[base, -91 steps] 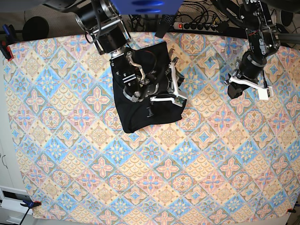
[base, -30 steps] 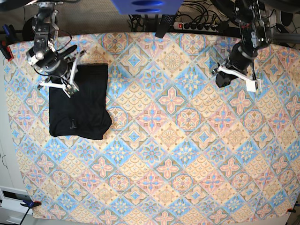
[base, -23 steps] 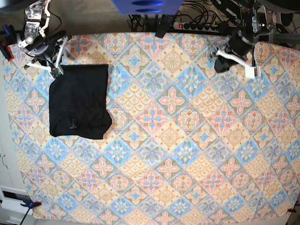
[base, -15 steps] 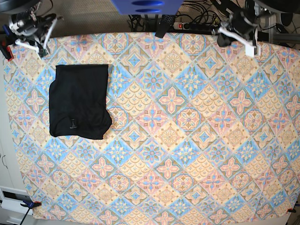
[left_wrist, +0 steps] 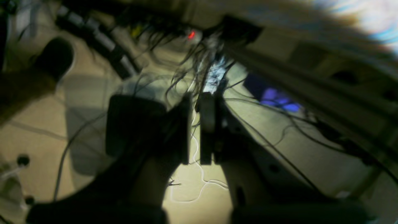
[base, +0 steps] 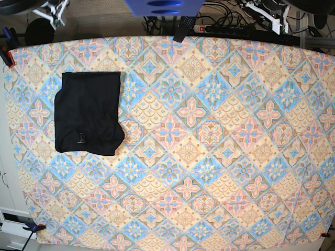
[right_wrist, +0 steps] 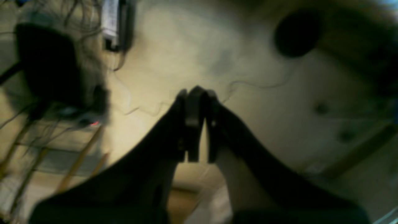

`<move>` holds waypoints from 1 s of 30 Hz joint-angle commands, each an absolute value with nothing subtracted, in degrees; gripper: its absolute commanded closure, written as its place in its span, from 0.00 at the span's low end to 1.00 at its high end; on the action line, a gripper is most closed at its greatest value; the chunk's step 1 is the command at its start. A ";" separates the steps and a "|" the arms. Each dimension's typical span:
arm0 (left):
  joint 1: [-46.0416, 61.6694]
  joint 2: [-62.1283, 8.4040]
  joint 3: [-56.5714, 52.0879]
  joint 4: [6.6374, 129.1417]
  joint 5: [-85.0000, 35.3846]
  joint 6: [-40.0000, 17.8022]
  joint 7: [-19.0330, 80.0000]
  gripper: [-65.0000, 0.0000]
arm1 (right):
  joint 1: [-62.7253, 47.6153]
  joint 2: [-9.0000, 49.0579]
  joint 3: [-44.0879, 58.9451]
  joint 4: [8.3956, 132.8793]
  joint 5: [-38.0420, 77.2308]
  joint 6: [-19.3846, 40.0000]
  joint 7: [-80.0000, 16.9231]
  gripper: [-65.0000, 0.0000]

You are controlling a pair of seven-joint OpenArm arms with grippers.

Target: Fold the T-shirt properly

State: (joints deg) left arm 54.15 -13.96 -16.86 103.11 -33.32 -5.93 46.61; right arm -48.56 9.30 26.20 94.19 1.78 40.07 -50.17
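The black T-shirt [base: 89, 112] lies folded into a compact rectangle on the left part of the patterned tablecloth [base: 209, 157], with a small pale tag mark [base: 81, 138] near its front edge. Nothing touches it. My right gripper [base: 52, 10] is beyond the table's far left corner, and only partly in the base view. My left gripper [base: 267, 11] is beyond the far right edge. In the right wrist view the gripper [right_wrist: 196, 124] has its fingers together over the floor. In the left wrist view the gripper [left_wrist: 194, 130] shows only a thin slit between its fingers. Both are empty.
A power strip [base: 222, 29] and cables lie behind the far edge. A red clamp [base: 6, 55] holds the cloth at the left edge and a blue clamp [base: 32, 227] at the front left corner. A blue mount [base: 162, 6] hangs over the far middle.
Both arms have drawn back past the table's far edge. The right gripper left the shirt's far end. The shirt has stayed in place at the left.
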 commanded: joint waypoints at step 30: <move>17.63 -10.33 28.00 19.30 -18.07 -5.85 -9.36 0.95 | -16.13 10.15 26.68 15.34 -9.27 40.00 -3.12 0.96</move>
